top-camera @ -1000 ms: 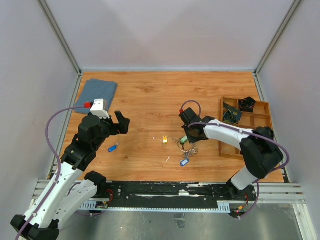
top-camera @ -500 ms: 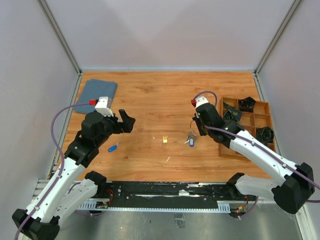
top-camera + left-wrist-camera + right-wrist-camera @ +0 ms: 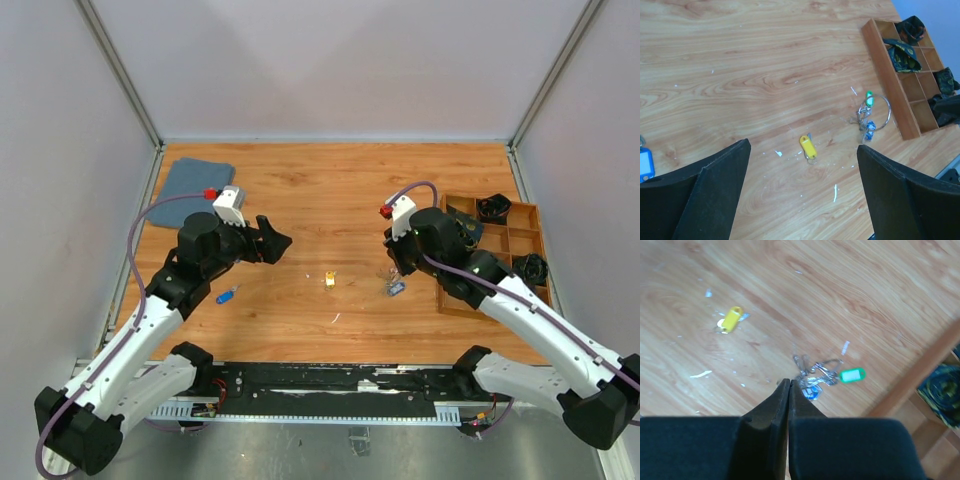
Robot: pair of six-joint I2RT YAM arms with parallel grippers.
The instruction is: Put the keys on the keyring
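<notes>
My right pincer [image 3: 789, 382] is pressed shut on nothing, its tips well above the keyring [image 3: 888, 112], which lies on the desk [image 3: 330, 190] with green- and blue-tagged keys [image 3: 812, 377] bunched against it, while my left pincer [image 3: 272, 240] gapes wide, well apart.

Closed right gripper [image 3: 789, 382], keys [image 3: 812, 376] with green tag [image 3: 852, 374], yellow-tagged key [image 3: 731, 318] apart

Reaches inward with left claw [image 3: 274, 243] spread wide; holds right claw [image 3: 789, 385] pinched tight, pointing downward.
</notes>
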